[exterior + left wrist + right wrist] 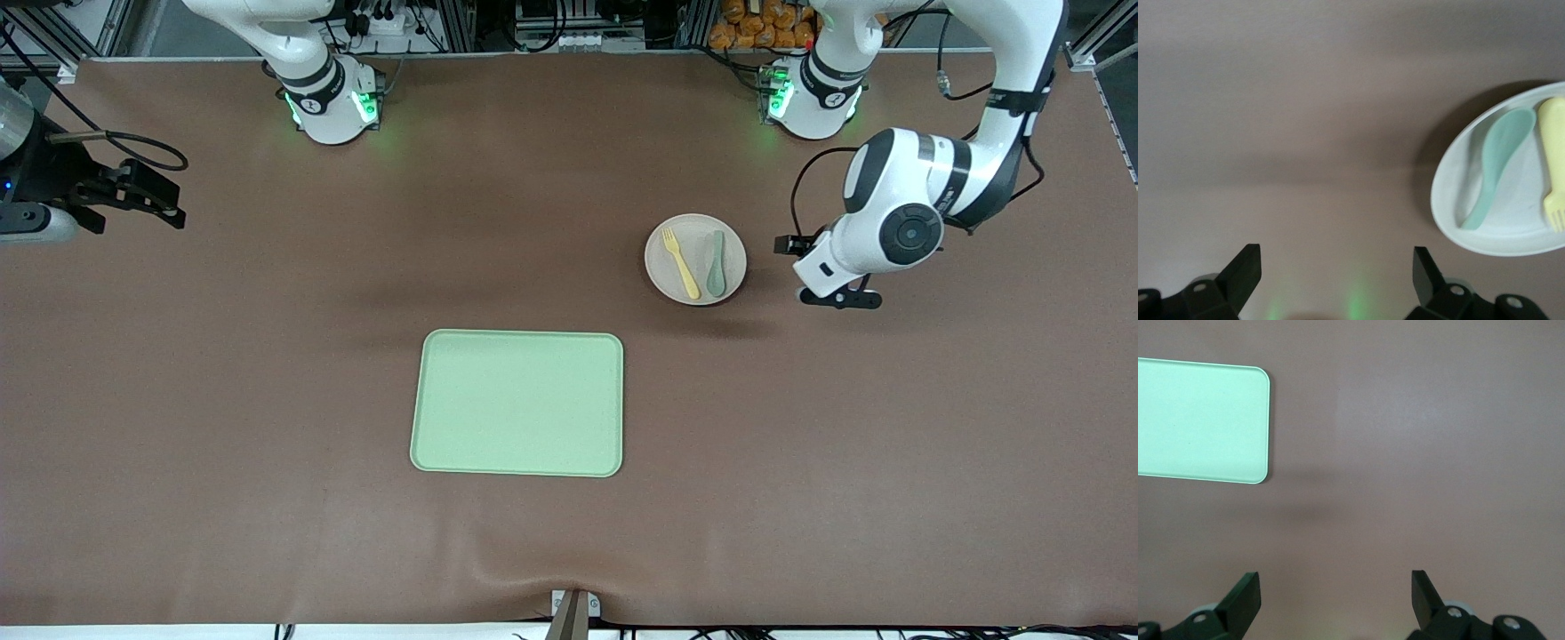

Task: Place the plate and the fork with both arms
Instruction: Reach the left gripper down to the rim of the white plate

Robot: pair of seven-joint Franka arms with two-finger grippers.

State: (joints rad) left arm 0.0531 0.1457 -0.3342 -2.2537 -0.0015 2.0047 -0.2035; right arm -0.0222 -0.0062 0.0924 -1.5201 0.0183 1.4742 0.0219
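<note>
Two grippers are in view, both with fingers spread apart and holding nothing. Left gripper (831, 289) hangs over bare table (222, 400) just beside the plate (695, 259), toward the left arm's end. Plate rests on the table, farther from the front camera than the green tray (517, 403) and well apart from it. Fork (680, 263) and grey-green spoon (716, 263) lie side by side on the plate. Right gripper (151, 197) hangs over the right arm's end of the table, well apart from tray and plate.
</note>
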